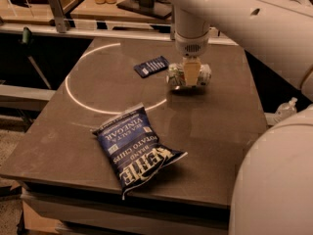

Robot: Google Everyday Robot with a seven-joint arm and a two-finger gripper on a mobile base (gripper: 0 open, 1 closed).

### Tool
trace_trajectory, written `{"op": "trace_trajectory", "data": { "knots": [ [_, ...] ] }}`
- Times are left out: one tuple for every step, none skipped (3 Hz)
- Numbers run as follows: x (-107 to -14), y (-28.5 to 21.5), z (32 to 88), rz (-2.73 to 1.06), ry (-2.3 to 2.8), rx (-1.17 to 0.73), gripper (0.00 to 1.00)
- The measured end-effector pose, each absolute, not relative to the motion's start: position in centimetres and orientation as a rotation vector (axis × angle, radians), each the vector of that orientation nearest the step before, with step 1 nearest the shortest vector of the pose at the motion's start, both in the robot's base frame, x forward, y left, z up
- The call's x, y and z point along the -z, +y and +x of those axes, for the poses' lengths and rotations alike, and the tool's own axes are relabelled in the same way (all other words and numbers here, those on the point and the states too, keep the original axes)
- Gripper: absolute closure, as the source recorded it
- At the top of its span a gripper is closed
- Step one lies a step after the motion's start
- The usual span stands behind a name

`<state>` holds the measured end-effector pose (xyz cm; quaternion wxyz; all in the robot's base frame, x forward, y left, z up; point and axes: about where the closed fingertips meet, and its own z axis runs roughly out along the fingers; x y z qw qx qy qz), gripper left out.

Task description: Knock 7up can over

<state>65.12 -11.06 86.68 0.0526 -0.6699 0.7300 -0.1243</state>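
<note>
The 7up can (175,76) lies on its side on the brown table (215,126), its length running left to right, just outside the white circle line at the back middle. Its white and green label shows on both sides of my gripper (190,75). The gripper hangs straight down from the white arm and sits in front of the can's middle, touching it or just above it. The can's middle is hidden behind the gripper.
A small flat dark-blue packet (151,65) lies just left of the can. A blue chip bag (134,148) lies flat near the table's front edge. A white circle line (78,99) marks the table's left half. My white body (279,180) fills the lower right.
</note>
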Motion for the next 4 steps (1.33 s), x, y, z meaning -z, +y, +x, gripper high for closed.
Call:
{"op": "trace_trajectory", "data": {
  "knots": [
    [-86.1,-11.0,65.1,-2.063,2.238,0.405,0.31],
    [-86.3,-11.0,65.3,-2.047,2.243,0.377,0.08],
    [-86.7,-11.5,65.6,-1.998,2.248,0.264,0.00],
    [-87.5,-13.1,65.7,-1.779,2.263,0.081,0.00]
  ]
}}
